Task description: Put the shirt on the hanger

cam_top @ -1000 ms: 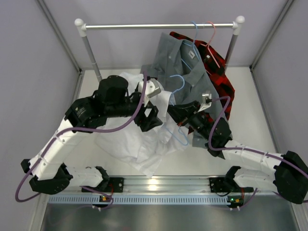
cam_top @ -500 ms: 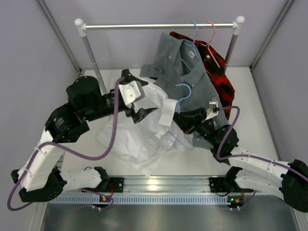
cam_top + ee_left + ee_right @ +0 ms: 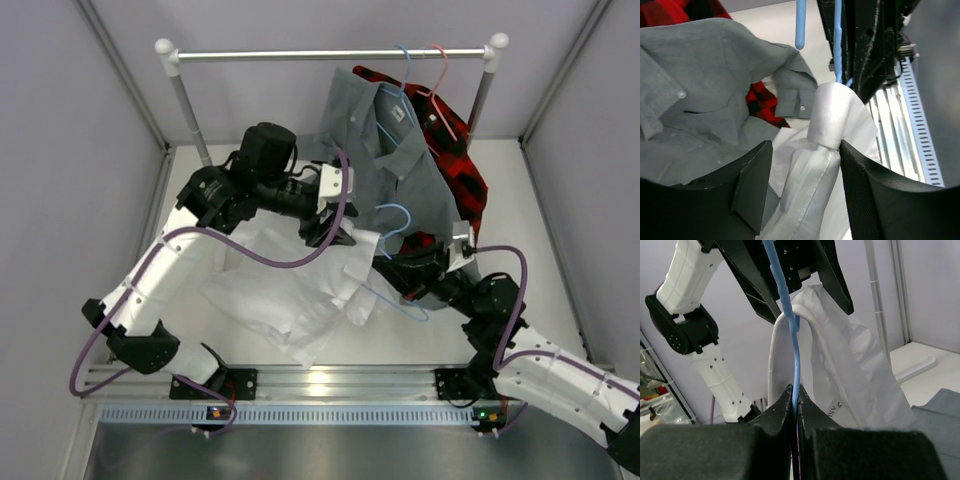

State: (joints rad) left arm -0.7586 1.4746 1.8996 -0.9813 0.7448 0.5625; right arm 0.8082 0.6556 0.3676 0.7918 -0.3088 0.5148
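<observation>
Item: the shirt [image 3: 285,290]. Most of it lies crumpled on the table [image 3: 540,230], at about 7 o'clock from the left gripper [image 3: 340,235]. One edge is raised. In the left wrist view a folded band of the white fabric sits between the still open jaws of that gripper [image 3: 805,150].

The hanger [image 3: 397,213] stands at 3 o'clock from the raised fold, its hook uppermost. The right gripper [image 3: 400,265] is clamped tight on the blue wire, as its own camera confirms [image 3: 792,396]. In that view the raised fabric is looped over the wire.

Assessment: the step in hand is seating the first shoulder on the hanger. It looks only partly done, and most of the garment is not yet carried.

Next move, as judged: the left arm draws the fabric further along the wire, while the right holds the frame steady.

Surroundings: a grey shirt [image 3: 390,150] and a plaid shirt [image 3: 455,150] hang at 12 to 1 o'clock, just beside the work.
</observation>
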